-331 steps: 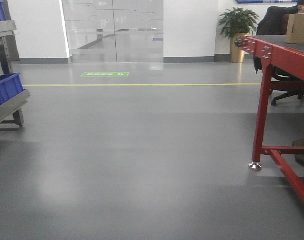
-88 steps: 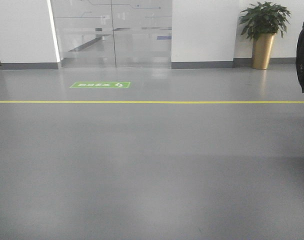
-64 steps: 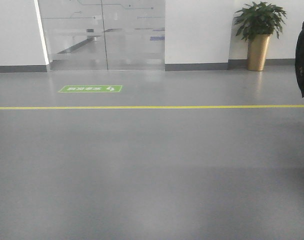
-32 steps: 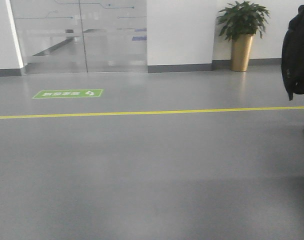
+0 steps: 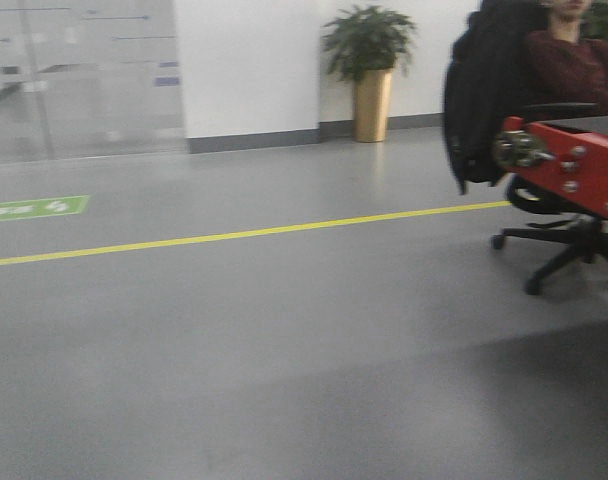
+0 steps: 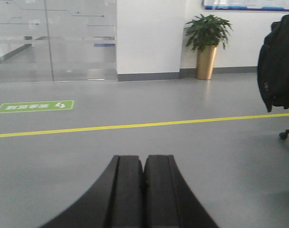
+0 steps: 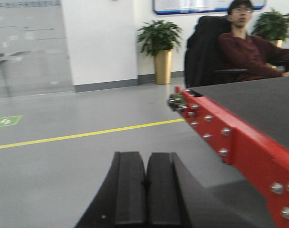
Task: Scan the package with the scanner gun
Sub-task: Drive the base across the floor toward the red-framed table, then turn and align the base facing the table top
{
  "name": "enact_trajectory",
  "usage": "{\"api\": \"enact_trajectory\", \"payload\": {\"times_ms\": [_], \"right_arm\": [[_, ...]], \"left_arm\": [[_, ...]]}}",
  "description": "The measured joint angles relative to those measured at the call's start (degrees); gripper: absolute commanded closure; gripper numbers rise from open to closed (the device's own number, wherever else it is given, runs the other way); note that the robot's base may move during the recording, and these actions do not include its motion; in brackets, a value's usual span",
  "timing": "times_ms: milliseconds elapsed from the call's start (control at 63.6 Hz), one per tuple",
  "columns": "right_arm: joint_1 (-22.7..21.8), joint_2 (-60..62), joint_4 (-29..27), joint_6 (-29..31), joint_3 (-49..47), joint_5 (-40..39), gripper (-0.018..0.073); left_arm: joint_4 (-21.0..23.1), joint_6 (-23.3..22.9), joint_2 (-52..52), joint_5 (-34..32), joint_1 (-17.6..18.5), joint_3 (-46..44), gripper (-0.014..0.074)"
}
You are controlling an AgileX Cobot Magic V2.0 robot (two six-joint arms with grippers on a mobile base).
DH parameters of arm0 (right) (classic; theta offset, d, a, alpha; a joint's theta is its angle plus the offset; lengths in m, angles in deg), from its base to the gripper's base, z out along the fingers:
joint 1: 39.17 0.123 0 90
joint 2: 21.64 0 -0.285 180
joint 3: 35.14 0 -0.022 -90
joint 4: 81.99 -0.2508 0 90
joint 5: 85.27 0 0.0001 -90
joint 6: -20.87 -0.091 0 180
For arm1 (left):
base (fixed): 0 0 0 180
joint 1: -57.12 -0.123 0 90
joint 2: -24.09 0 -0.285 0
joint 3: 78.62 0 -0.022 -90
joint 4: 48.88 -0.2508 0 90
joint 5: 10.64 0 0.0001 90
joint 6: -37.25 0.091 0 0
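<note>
Approach looks to be underway: black left gripper (image 6: 144, 190) and black right gripper (image 7: 146, 190) are sitting closed, empty. Neither package nor scanner gun is showing. Next is likely facing the red-framed, dark-topped table (image 7: 230, 137) lying beside the right gripper, on its right.

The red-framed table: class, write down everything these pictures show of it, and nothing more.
The table has a red painted side rail, metal by its look, studded with silvery bolts and ending in a bolt cluster at its corner. Its top is flat, matt and dark grey. In the right wrist view it runs from mid-picture to the lower right; the front view shows only its corner. Legs are out of view. A seated person is beyond its far edge; contact cannot be told.
</note>
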Motion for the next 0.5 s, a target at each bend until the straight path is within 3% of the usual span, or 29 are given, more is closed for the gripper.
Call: {"api": "enact_trajectory", "payload": {"times_ms": [503], "right_arm": [[0.0, 0.0, 0.0, 0.0, 0.0, 0.0, 0.0712]], "left_arm": [[0.0, 0.0, 0.0, 0.0, 0.0, 0.0, 0.0707]]}}
